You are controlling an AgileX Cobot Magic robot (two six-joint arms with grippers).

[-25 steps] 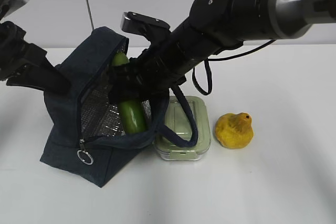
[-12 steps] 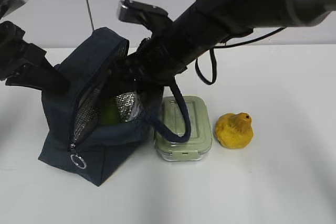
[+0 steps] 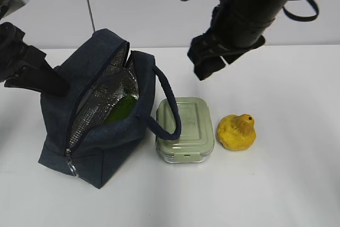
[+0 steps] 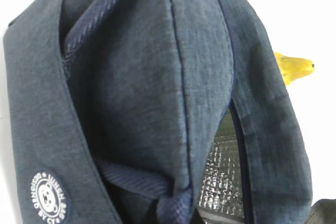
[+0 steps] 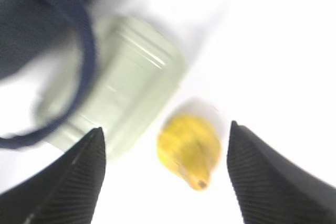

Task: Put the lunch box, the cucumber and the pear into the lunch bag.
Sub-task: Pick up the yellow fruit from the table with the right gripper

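On the worktop [image 3: 276, 184] the lunch bag [image 3: 95, 126] stands at the left with the cucumber [image 3: 120, 109] inside it. The lunch box [image 3: 185, 129] sits just right of the bag, under the bag's handle loop [image 3: 166, 110]. The pear [image 3: 237, 132] lies just right of the box.

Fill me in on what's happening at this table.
A two-armed robot is packing a lunch bag. The cucumber already lies inside against the foil lining. The left claw is in view at the bag's left edge. The right claw hangs open and empty above the lunch box and the pear, which both sit on the table beside the bag.
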